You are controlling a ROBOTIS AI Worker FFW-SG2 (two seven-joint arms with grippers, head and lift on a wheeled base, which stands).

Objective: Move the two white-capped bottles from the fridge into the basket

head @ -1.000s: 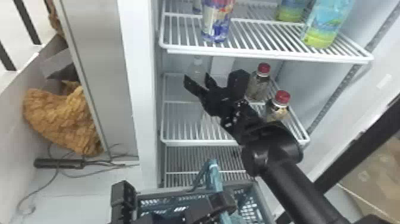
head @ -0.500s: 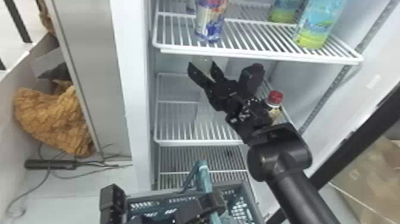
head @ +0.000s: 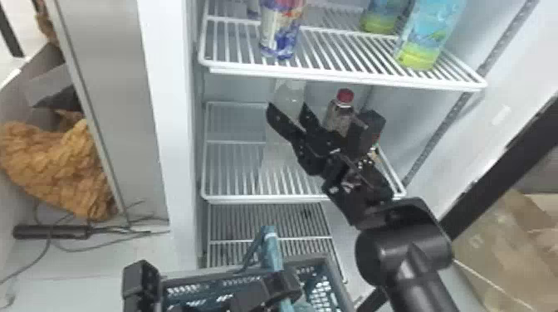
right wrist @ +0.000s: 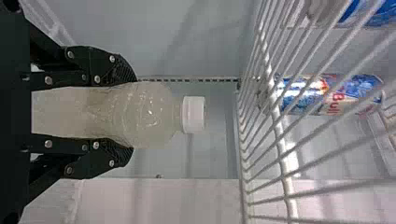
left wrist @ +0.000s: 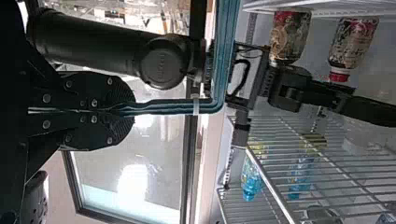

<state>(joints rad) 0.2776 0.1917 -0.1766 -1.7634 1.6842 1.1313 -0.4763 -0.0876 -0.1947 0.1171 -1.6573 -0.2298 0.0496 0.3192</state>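
Note:
On the fridge's middle shelf side, my right gripper (head: 288, 110) has a clear bottle (head: 289, 93) between its fingers. The right wrist view shows the white cap (right wrist: 194, 114) beyond the fingertips, and my right gripper (right wrist: 128, 114) shut on the cloudy bottle body (right wrist: 144, 112), touching both sides. The bottle's base is hidden. Low in the head view, my left gripper (head: 282, 286) is at the blue handle (head: 270, 247) of the basket (head: 182, 286). From the left wrist, my left gripper (left wrist: 128, 112) is shut on that handle (left wrist: 163, 106).
A red-capped bottle (head: 341, 112) stands just right of my right gripper. The upper wire shelf (head: 344, 76) holds a can (head: 280, 31) and blue-green bottles (head: 427, 37) above the arm. The fridge's side wall (head: 166, 124) rises at the left.
The right gripper has moved right and back toward the camera, carrying the bottle between its fingers. The head view has shifted slightly. The left gripper stays at the basket handle.

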